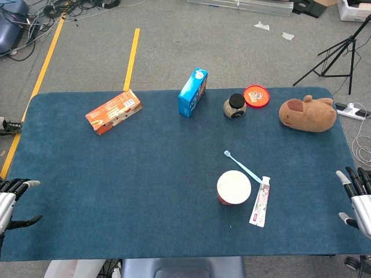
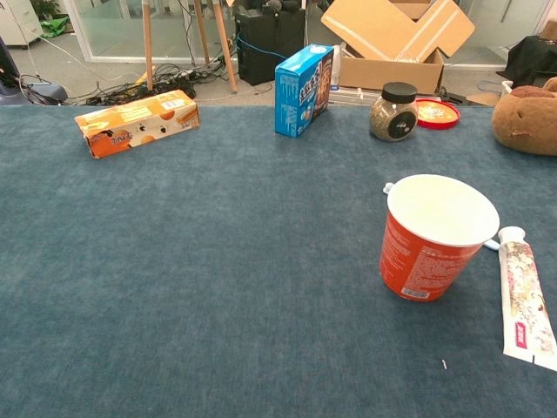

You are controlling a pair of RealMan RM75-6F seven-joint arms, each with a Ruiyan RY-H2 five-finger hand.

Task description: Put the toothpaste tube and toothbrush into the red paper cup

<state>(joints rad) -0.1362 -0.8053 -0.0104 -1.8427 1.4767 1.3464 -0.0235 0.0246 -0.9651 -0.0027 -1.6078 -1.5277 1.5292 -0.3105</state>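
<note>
Right hand (image 1: pixel 358 200) and left hand (image 1: pixel 11 200) spread, holding nothing; my toothpaste tube (image 1: pixel 261 200) and toothbrush (image 1: pixel 240 164) lie beside red paper cup (image 1: pixel 233 187), nothing loaded.

Left hand (image 1: pixel 13 200) and right hand (image 1: pixel 356 196): silver-grey metallic bodies, slender black fingers, some with whitish tips. Only partly seen at head-view edges; wrists are cut off.
</note>
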